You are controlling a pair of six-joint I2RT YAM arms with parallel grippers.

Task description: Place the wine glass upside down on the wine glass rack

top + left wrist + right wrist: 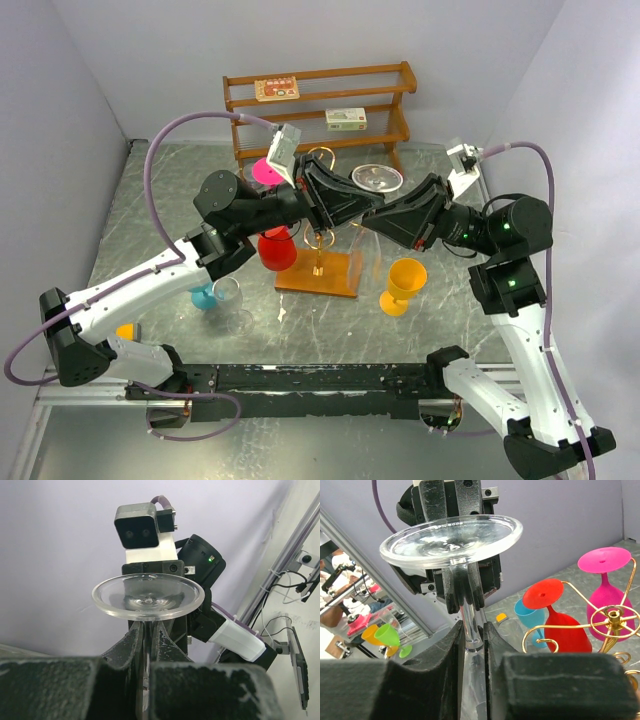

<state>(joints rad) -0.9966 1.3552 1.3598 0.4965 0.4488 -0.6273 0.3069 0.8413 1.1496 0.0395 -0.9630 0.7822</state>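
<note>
A clear wine glass [377,178] is held upside down, foot up, above the table just right of the gold wire rack [320,262] on its wooden base. My left gripper [368,201] and my right gripper [370,216] both meet at its stem from opposite sides. In the left wrist view the left gripper [146,632] is shut on the stem under the round foot [148,597]. In the right wrist view the right gripper [472,630] is shut on the stem [471,615], just below the left gripper's fingers [451,592]. The glass's bowl shows faintly below the grippers.
A red glass [277,248] and a pink glass [268,170] hang upside down on the rack. A yellow glass [403,283], a blue glass [205,296] and a clear glass [232,296] stand on the table. A brown wooden shelf [320,105] stands at the back.
</note>
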